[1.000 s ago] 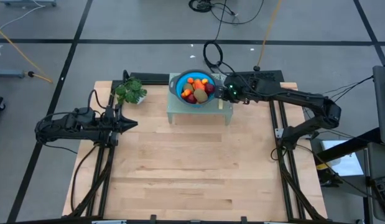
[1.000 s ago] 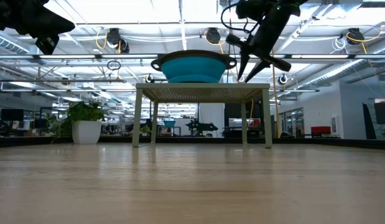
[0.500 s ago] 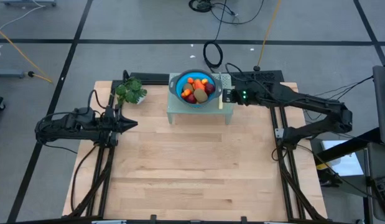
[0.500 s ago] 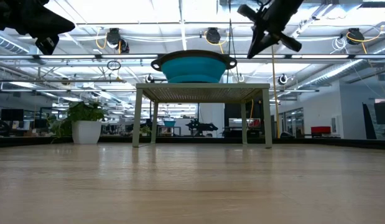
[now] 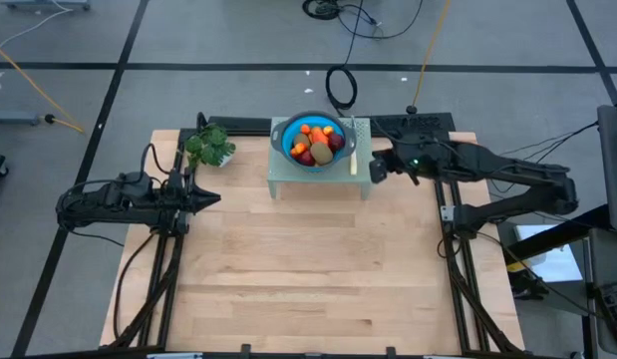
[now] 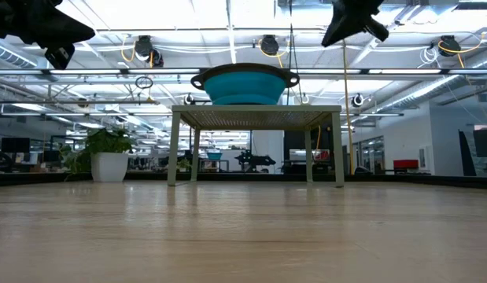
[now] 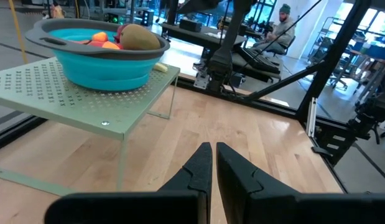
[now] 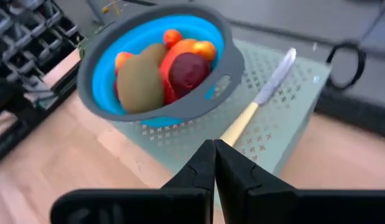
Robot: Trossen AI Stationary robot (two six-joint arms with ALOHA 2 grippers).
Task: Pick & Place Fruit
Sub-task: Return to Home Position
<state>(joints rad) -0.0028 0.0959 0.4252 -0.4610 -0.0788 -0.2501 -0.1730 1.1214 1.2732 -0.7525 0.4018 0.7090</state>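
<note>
Fruit [image 5: 316,143] sits heaped inside the blue colander [image 8: 232,59]. I can make out a brown oval, a dark red round piece and several orange ones, and I see no pieces on the tabletop [image 5: 308,279] around the colander. The colander stands on the pale green shelf [image 5: 288,181]. The yellow-handled knife [image 8: 257,99] lies flat on that shelf just beside the colander, on the side toward my right arm.

What has changed over the last second is the right tool [image 5: 378,168]. It was hovering above the shelf right next to the colander. Now it has backed away from the colander, past the shelf's edge, and in the low view it has climbed almost out of the top. Its fingers are pressed together with nothing between them, and the knife stayed where it lay. My left tool [image 7: 214,149] has not budged. It waits well away from the colander on the opposite side, fingers together and empty.

I read this as the placing work being finished. Nothing is left to carry, so what remains is bringing the right arm back to rest. My one concern is keeping its retreat clear of the knife handle and the colander's rim.
</note>
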